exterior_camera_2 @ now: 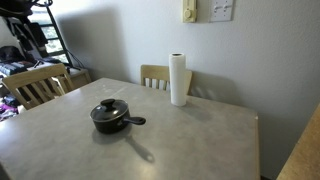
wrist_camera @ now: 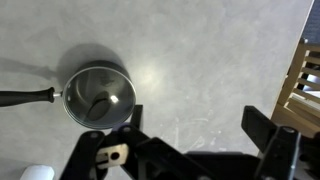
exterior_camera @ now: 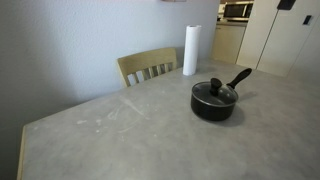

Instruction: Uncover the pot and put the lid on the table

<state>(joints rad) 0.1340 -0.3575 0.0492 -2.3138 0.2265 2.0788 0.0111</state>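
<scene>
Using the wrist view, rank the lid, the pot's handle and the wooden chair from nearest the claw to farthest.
1. lid, on the pot, just left of the claw.
2. wooden chair, at the right edge; almost level with the lid, too close to call.
3. pot's handle, far left.

a white paper towel roll stands upright in the upper middle of both exterior views, near a light wooden chair. in an exterior view a second wooden chair sits at the left edge, with wall plates along the top.
</scene>
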